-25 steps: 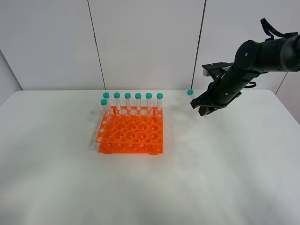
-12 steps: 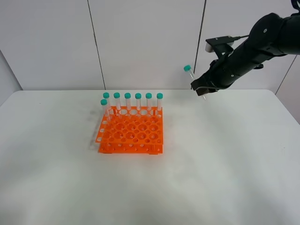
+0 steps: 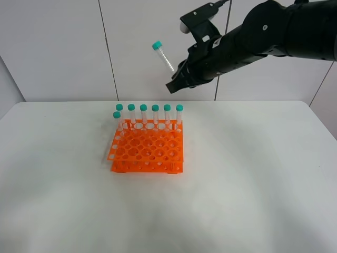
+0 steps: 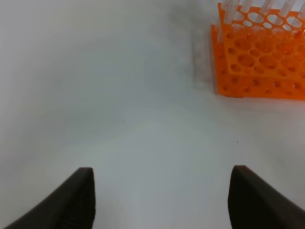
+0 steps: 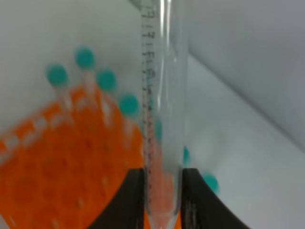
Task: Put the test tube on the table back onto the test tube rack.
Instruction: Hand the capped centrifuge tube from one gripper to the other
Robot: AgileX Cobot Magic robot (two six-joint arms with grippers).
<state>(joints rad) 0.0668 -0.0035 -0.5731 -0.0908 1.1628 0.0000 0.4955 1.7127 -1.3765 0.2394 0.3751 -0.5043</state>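
Observation:
My right gripper (image 3: 176,81) is shut on the test tube (image 3: 164,56), a clear tube with a teal cap, and holds it tilted in the air above and behind the orange test tube rack (image 3: 147,150). In the right wrist view the tube (image 5: 159,109) stands between the fingers (image 5: 129,200), with the rack (image 5: 66,171) blurred below. Several capped tubes (image 3: 149,113) stand along the rack's back row and left side. My left gripper (image 4: 159,200) is open and empty, high over the white table (image 4: 119,119), with the rack (image 4: 259,62) ahead of it.
The white table (image 3: 253,179) stretches around the rack on all sides. A grey panelled wall (image 3: 131,47) rises behind its far edge. The right arm (image 3: 263,37) reaches in from the upper right, high above the table.
My right gripper has lifted the tube off the table's back right area and carried it up and to the left, to above the rack's far side.

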